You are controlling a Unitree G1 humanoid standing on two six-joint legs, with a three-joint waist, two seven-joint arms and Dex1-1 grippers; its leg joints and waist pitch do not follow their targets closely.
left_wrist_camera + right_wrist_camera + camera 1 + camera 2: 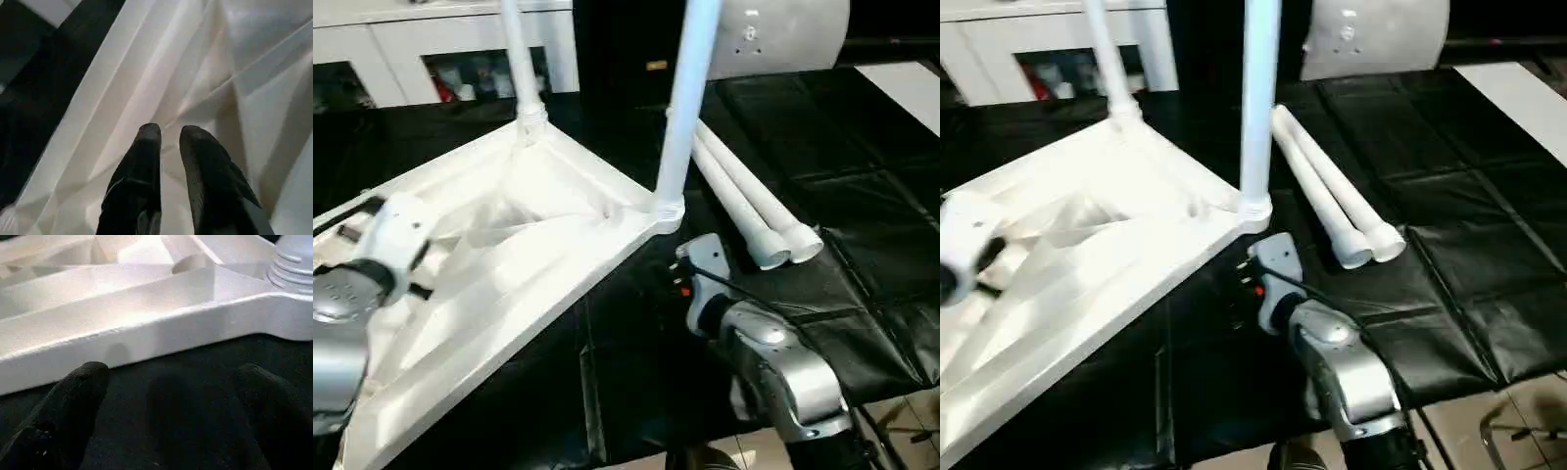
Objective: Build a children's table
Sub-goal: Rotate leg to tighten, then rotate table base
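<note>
The children's table top (538, 245) lies upside down, its ribbed underside facing up. Two white legs stand upright in its corner sockets, one at the near right corner (690, 98) and one at the far corner (517, 59). Two loose legs (744, 196) lie side by side to the right. My left gripper (168, 134) hovers over the ribs, its fingers a narrow gap apart with nothing between them. My right gripper (176, 396) stands wide open low over the black cover, facing the top's side edge (146, 333) next to the near right socket (293, 269).
The black-covered work table (862, 196) carries everything; its front edge and the floor show at the bottom right. A flat white rounded panel (783, 34) stands at the back right. White cabinets (401, 49) line the back left.
</note>
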